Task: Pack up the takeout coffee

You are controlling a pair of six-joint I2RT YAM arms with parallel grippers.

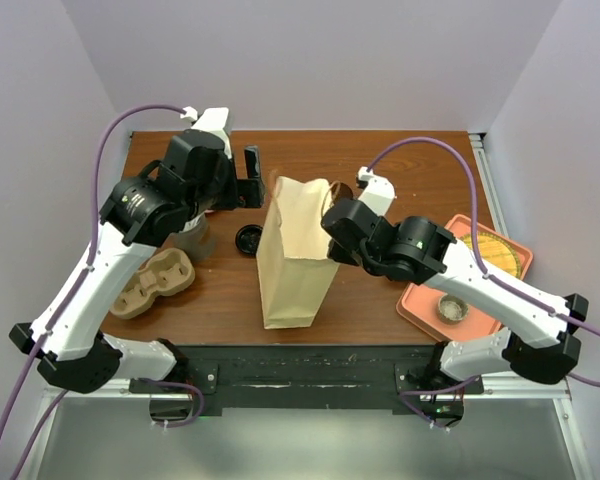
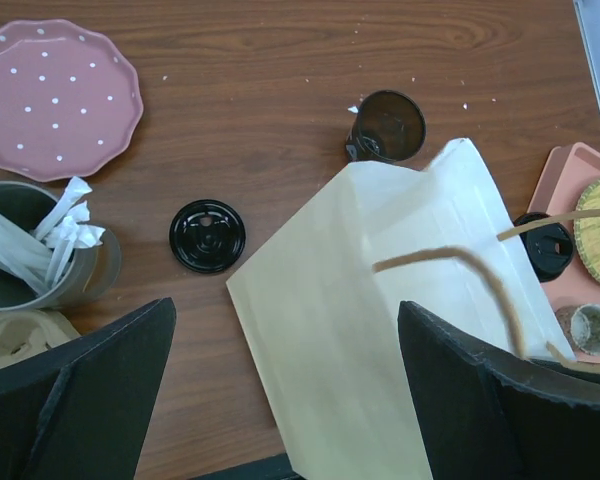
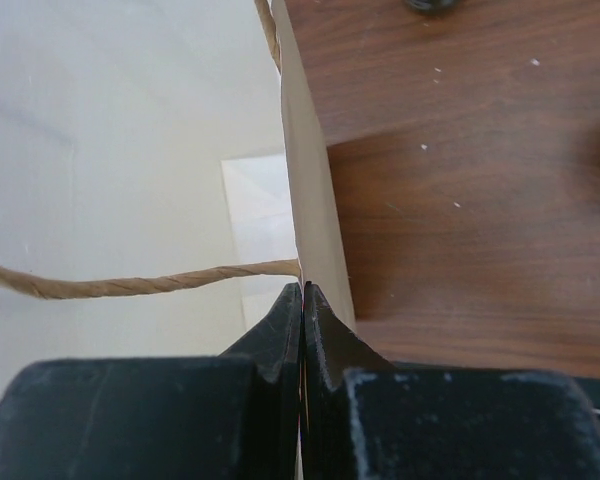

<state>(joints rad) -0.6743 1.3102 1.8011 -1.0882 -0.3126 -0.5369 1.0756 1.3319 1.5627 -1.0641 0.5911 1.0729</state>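
While the right gripper [image 3: 302, 292] is pinched tight on the rim of the paper bag [image 1: 295, 250], right where a twine handle [image 3: 130, 285] meets it, the left gripper [image 2: 285, 310] hangs spread wide above the bag, holding nothing. The takeout coffee [image 2: 387, 127] stands upright on the tabletop [image 2: 280, 60] just past the bag's far corner, apart from both grippers; whether its dark top is lidded is hard to tell. A loose black lid [image 2: 207, 236] lies left of the bag. Another round black piece [image 2: 543, 245] sits half hidden behind the bag, beside the tray [image 2: 568, 168].
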